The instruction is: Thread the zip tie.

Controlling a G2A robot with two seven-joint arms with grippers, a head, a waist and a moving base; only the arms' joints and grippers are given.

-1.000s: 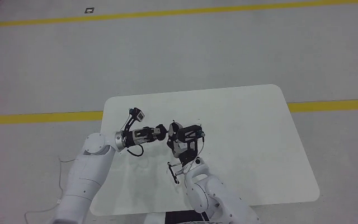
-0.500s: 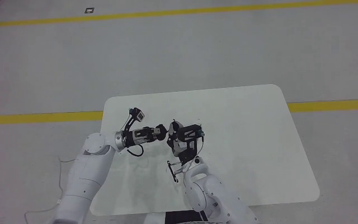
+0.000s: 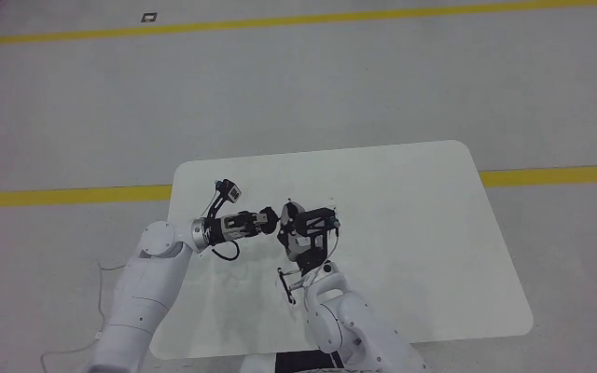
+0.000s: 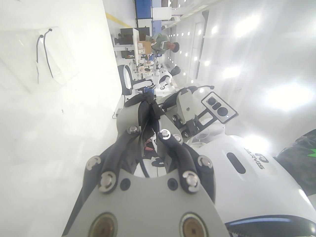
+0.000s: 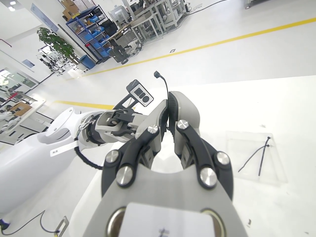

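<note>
Over the table's left-middle, my two grippers meet tip to tip. My right gripper [image 5: 169, 110] [image 3: 288, 224] is shut on a thin black zip tie [image 5: 166, 87]. The tie's strap rises from between the pads, and its square head [image 5: 156, 74] sticks up free. Coming from the left, my left gripper [image 4: 147, 101] [image 3: 269, 220] is shut, its black pads pressed together on a thin black strap that looks like the same tie. A short stretch of that strap curves back between its finger links [image 4: 144, 165]. The contact point between the two grippers is hidden.
A clear plastic sheet [image 5: 276, 173] [image 4: 61, 72] lies flat on the white table [image 3: 420, 233] toward the back edge. Two spare black zip ties [image 5: 261, 156] [image 4: 48, 57] [image 3: 290, 284] rest on it. The table's right half is bare.
</note>
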